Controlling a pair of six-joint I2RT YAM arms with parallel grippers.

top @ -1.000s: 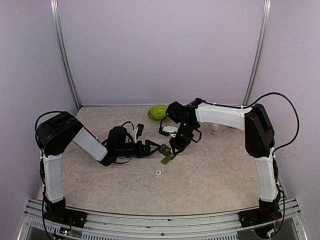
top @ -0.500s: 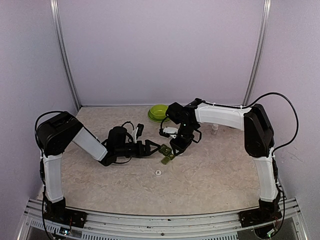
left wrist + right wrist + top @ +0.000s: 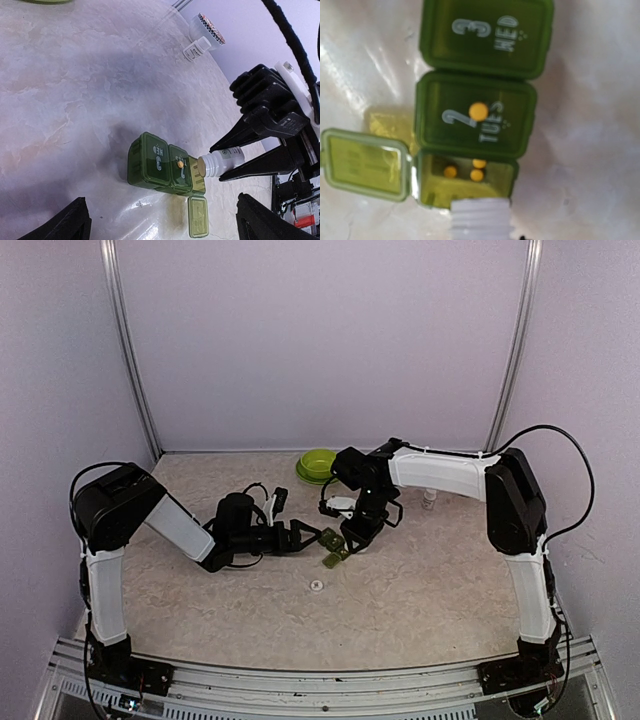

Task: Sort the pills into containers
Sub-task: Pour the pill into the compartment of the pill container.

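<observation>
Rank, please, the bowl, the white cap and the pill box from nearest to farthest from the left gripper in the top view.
1. The pill box, just right of the left gripper.
2. The white cap, on the table towards the arm bases.
3. The bowl, at the back by the wall.

Pill box (image 3: 427, 90): end lid (image 3: 485, 60) marked "3 WED"; middle lid (image 3: 512, 97) marked "2 TUES". Label on tilted bottle (image 3: 226, 159): illegible.
</observation>
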